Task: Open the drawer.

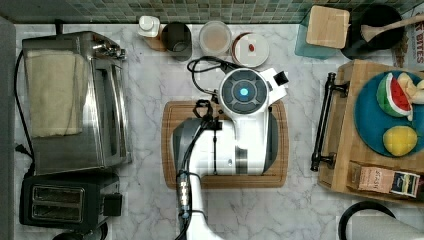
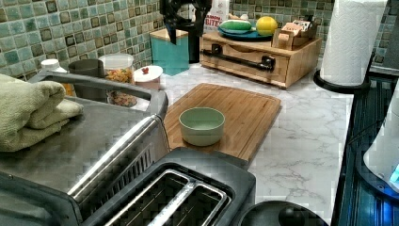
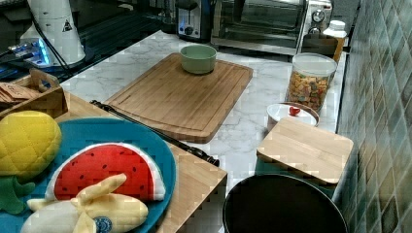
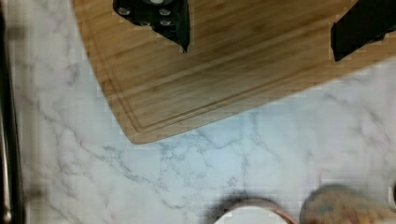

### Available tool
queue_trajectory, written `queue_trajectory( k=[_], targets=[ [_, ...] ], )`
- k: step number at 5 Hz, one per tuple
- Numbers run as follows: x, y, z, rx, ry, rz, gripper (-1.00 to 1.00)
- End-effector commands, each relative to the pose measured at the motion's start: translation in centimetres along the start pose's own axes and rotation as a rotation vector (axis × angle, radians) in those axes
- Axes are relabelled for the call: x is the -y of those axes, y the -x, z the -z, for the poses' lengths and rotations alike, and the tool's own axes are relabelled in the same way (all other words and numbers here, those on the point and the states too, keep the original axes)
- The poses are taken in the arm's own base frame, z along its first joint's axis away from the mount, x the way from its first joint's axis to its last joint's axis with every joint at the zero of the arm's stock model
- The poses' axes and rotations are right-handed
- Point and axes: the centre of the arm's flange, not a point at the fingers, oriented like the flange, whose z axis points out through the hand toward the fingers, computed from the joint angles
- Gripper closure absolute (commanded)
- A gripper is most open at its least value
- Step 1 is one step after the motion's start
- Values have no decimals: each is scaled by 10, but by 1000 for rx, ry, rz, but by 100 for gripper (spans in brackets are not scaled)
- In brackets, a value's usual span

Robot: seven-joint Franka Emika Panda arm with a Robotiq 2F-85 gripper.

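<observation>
At the top view's left edge, a steel toaster oven (image 1: 75, 100) is sitting clear of the work. Mid-frame, the gripper (image 4: 261, 30) is hovering over the bamboo cutting board (image 1: 170, 145), fingers spread and empty. At right, the drawer (image 1: 334, 125) is sitting closed, its black bar handle (image 1: 323, 121) facing the arm, ready for pulling.
</observation>
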Motion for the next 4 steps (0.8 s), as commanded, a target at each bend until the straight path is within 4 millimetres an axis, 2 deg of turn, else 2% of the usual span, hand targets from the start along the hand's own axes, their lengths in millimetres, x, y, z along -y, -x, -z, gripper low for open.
queue_trajectory(
  k=[1, 2, 4],
  targets=[
    [-137, -13, -20, -17, 2, -27, -100],
    [-158, -8, -29, -113, -11, 33, -100],
    [-177, -20, -40, -130, -3, 117, -100]
  ],
)
